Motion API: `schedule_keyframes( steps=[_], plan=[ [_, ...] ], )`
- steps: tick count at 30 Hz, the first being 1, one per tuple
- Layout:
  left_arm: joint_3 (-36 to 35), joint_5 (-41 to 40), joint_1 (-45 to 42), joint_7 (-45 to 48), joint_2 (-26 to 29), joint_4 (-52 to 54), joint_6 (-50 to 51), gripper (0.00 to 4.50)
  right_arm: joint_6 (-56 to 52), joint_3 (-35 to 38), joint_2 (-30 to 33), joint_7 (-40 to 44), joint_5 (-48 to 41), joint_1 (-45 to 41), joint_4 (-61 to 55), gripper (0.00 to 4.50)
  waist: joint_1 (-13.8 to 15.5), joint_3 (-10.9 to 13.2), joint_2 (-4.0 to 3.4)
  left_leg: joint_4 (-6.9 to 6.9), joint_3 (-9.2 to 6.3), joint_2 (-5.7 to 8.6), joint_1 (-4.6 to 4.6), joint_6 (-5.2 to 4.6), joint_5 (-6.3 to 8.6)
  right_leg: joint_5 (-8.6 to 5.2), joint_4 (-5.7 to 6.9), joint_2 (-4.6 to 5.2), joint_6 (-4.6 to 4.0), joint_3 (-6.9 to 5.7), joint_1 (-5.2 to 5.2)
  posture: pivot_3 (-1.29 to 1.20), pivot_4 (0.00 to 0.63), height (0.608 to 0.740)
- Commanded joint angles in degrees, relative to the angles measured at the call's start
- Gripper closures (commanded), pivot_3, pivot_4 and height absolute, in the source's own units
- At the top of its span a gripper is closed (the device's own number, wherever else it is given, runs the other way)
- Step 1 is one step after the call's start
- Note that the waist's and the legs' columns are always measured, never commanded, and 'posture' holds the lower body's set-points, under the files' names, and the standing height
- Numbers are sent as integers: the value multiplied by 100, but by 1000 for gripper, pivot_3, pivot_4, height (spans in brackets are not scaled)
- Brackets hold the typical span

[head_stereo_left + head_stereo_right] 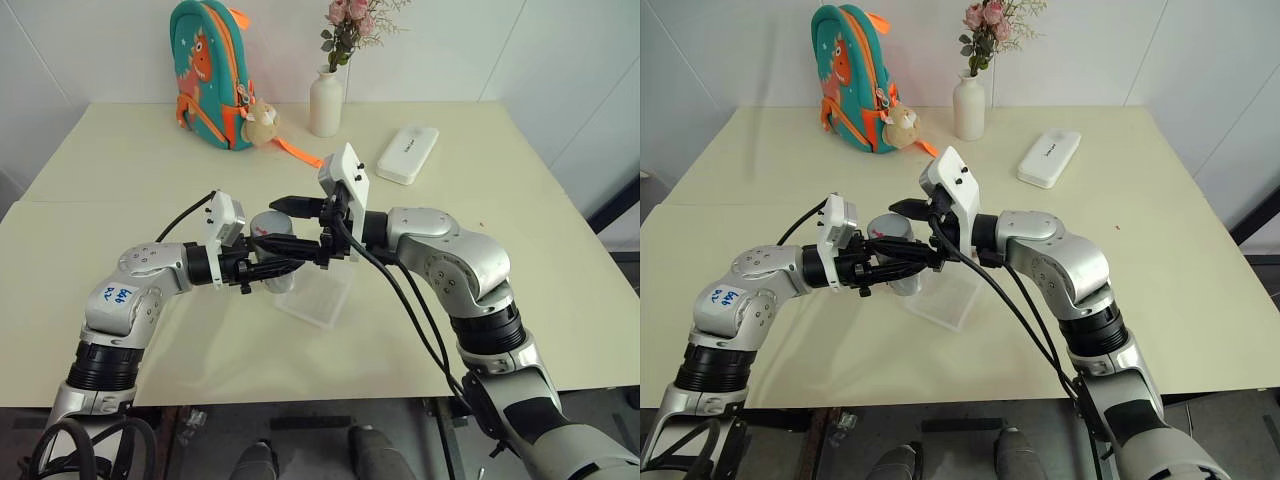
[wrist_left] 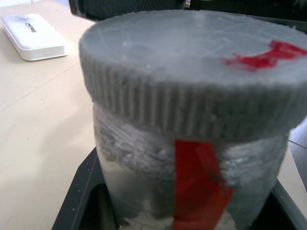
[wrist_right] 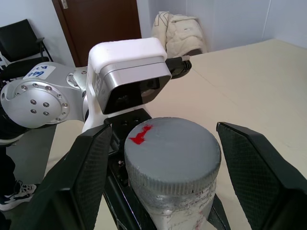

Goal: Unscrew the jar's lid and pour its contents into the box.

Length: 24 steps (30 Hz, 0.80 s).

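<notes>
Silver arms, black fingers [image 3: 91, 177], apparently.

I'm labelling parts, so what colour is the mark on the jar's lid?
Red, on the grey lid; it shows best in the right wrist view.

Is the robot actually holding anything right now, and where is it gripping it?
The left gripper holds the jar by its body, below the lid. The right gripper's fingers flank the lid with gaps, not gripping.

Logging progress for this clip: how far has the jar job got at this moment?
Done: the left gripper holds the jar above the box. In hand: the right gripper straddles the lid, fingers apart from it. Left: the lid is on, so unscrewing and pouring remain.
</notes>
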<state>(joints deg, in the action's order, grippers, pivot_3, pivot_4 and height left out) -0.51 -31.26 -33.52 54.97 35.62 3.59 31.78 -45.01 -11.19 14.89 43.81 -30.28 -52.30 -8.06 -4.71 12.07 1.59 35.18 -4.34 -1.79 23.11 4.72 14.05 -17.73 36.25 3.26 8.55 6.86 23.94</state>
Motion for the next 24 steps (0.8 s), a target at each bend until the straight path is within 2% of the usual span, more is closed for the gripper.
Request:
schedule_keyframes(
  steps=[1, 6, 9, 10, 11, 17, 21, 24],
  plan=[
    [-82, -16, -166, 50, -6, 131, -72, 2521, 89, -57, -19, 71, 22, 42, -111, 879, 0, 0, 0, 0, 0, 0, 0, 1, -1, 0, 2, 0, 0, 0, 0, 0, 150, 740],
    [-81, -4, -179, 63, 2, 127, -76, 2521, 137, -48, -61, 113, 37, 25, -61, 879, 0, 0, 0, 2, 0, 1, -1, 2, -4, 0, 9, 0, 0, 0, 1, 0, 150, 740],
    [-76, 3, -154, 70, 13, 147, -79, 2521, 217, 32, -154, 45, 83, -32, 31, 1426, -2, 0, 0, 3, 0, 1, -2, 1, -5, 0, 14, 0, 0, 0, 2, 0, 150, 740],
    [-76, 7, -138, 70, 17, 159, -82, 2521, 232, 47, -163, 66, 78, -43, 33, 1803, -2, 0, 0, 3, -1, 1, -2, 1, -6, 0, 16, 0, 0, 0, 2, 0, 150, 740],
    [-78, 10, -121, 68, 19, 168, -83, 2521, 254, 63, -168, 103, 57, -44, 21, 1966, -1, 0, 0, 3, -1, 1, -2, 1, -7, 0, 18, 0, 0, 0, 3, 0, 150, 740],
    [-44, 72, 5, 196, 99, 167, -170, 2521, 218, 159, -235, 297, -189, 7, -65, 1964, -3, 0, 0, 3, -2, 2, -2, 1, -8, 0, 20, 0, 0, 0, 4, 0, 150, 740],
    [63, 111, -109, 857, 270, -58, -522, 2521, 205, 117, -51, 1160, -573, -26, -60, 1964, 2, 0, 0, 3, -2, 2, -2, 1, -8, 0, 19, 0, 0, 0, 4, 0, 150, 740],
    [194, 121, -379, 1660, 378, -295, -900, 2521, 583, -205, 388, 2442, -462, -211, 207, 1964, 12, 1, 0, 3, -1, 4, -1, 1, -8, 0, 17, 0, 0, 0, 4, 0, 150, 740]
  ],
)
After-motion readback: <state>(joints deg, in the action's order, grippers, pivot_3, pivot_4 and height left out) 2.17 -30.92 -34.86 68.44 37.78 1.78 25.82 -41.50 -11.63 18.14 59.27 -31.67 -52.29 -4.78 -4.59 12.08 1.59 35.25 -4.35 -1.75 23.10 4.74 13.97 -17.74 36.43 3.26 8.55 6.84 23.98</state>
